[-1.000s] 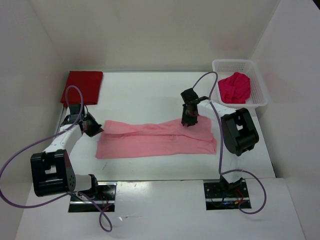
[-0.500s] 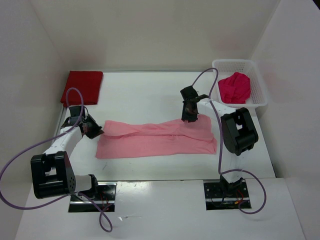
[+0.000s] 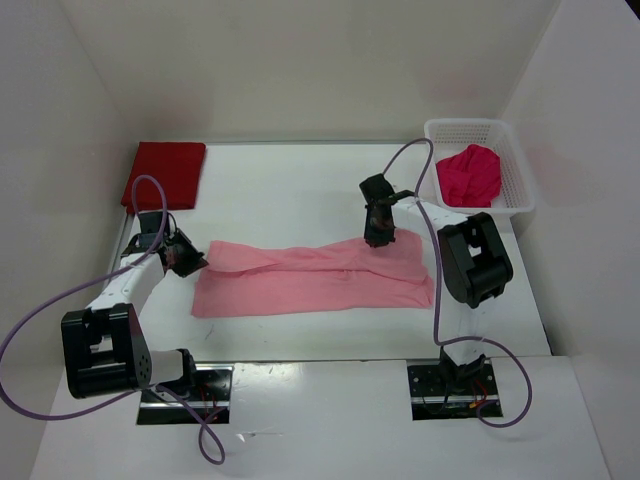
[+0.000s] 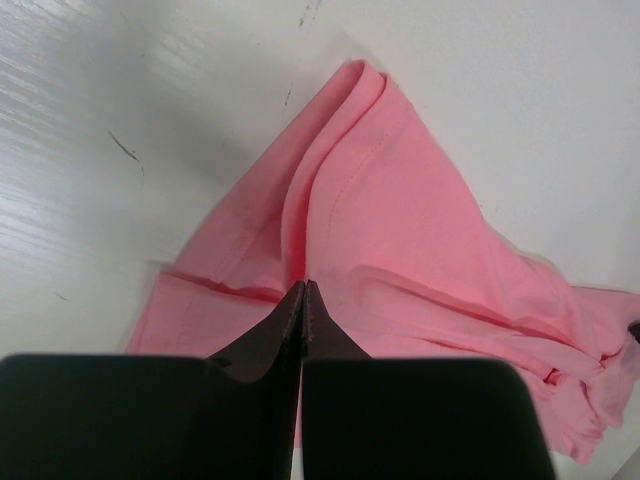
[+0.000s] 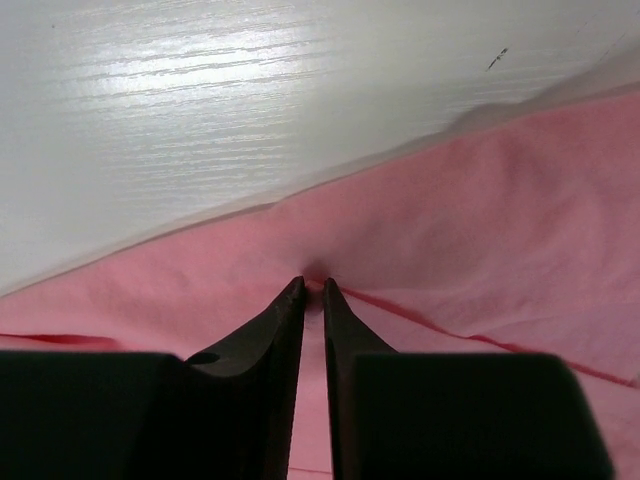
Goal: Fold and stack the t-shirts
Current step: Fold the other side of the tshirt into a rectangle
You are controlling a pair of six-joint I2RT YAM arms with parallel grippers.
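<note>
Light pink t-shirt (image 3: 315,277) lay mid-table as a long flattened band running 9 to 3 o'clock in the top view, with creases along its length. Left gripper (image 3: 185,258) sat at the band's 9 o'clock end, on the far corner. On the left wrist cam its jaws were fully closed, with a ridge of pink cloth (image 4: 400,240) pinched at the tips (image 4: 303,290) and a fold fanning away toward 12 o'clock. Right gripper (image 3: 378,238) was on the band's far edge, roughly at 1 o'clock from the shirt's middle. On the right wrist cam its jaws were nearly together with only a thin slit between them, and the fabric (image 5: 480,220) puckered into the tips (image 5: 312,285), so I read it as a pinch on the cloth. Dark red t-shirt (image 3: 165,175) lay folded flat at the 10 o'clock corner of the table (image 3: 290,190). Magenta t-shirt (image 3: 470,175) sat crumpled inside the white mesh basket (image 3: 520,195) at 2 o'clock. Neither was touched by an arm.
</note>
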